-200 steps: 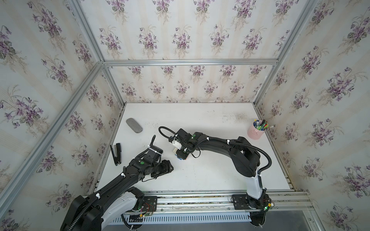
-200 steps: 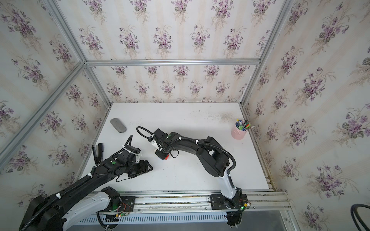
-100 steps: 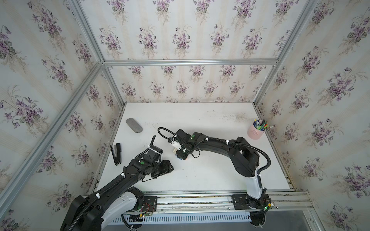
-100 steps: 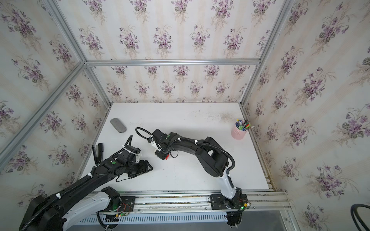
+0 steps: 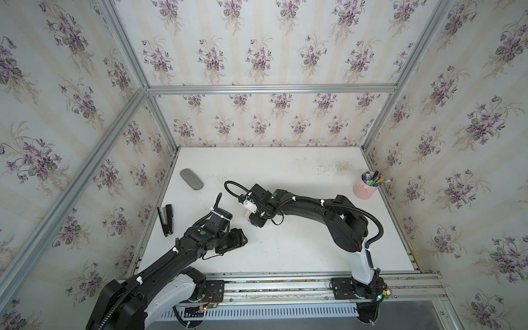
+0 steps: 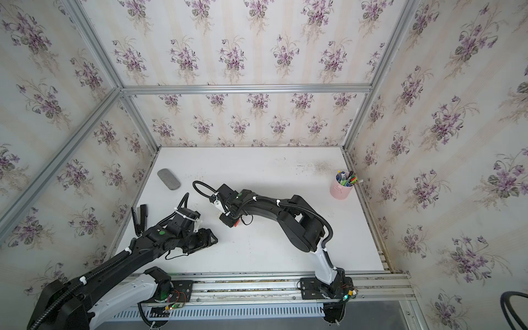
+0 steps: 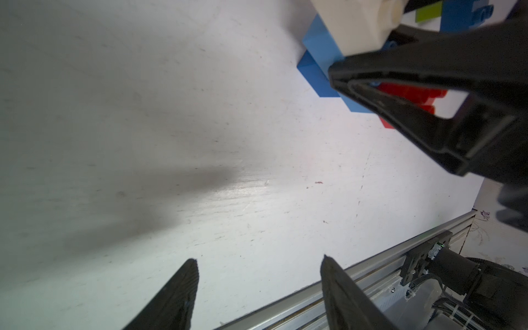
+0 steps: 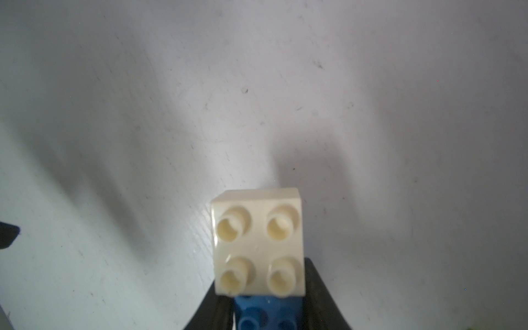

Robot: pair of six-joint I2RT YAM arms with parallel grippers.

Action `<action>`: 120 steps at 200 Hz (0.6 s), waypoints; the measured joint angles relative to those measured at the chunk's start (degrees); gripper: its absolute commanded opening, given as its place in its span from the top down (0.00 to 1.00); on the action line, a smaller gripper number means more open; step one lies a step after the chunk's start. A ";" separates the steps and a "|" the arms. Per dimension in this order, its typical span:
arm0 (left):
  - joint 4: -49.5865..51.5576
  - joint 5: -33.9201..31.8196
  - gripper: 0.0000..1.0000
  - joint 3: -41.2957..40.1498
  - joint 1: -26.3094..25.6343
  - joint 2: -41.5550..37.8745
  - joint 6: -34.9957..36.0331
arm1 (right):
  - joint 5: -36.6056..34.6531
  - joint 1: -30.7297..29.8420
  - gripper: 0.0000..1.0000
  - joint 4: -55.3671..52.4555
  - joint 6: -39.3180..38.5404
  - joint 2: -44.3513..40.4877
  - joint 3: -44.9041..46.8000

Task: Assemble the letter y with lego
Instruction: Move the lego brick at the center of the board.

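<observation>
**Q:** Scene, biggest first?
**A:** White table with floral walls round it. My right arm comes in from 5 o'clock to near the middle. My left arm comes in from 7 o'clock.

**Q:** Containers?
**A:** One. A pink cup stands upright at 2 o'clock on the table, with a bunch of coloured pens standing in it. Too small to count.

**Q:** Loose items?
**A:** A black stapler at 9 o'clock and a grey oblong object at 10 o'clock. They lie apart from each other and well apart from the cup.

**Q:** Right gripper?
**A:** My right gripper is clamped narrow on the lego Y. The fingers sit either side of the blue just under the white brick.

**Q:** Where is the Y?
**A:** A bit toward 9 o'clock from the table centre, down at the surface. I can't tell if it rests there. Under the white brick is the light blue brick. I also see a red brick, a lime green brick and a further blue brick, partly hidden by my fingers.

**Q:** Left gripper?
**A:** My left gripper has its jaws partway apart with nothing between them. It is low over bare table, with the Y near it at about 1 o'clock, not touching.
</observation>
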State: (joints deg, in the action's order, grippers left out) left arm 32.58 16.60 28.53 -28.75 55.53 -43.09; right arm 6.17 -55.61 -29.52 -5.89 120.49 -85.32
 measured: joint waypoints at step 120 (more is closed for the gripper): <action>0.02 0.00 0.30 0.13 0.24 -0.17 0.00 | -0.92 1.18 0.78 3.04 2.60 -5.35 5.07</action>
State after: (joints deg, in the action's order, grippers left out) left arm 32.60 16.60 28.67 -28.51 55.35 -43.09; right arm 5.26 -54.43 -26.48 -3.29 115.13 -80.25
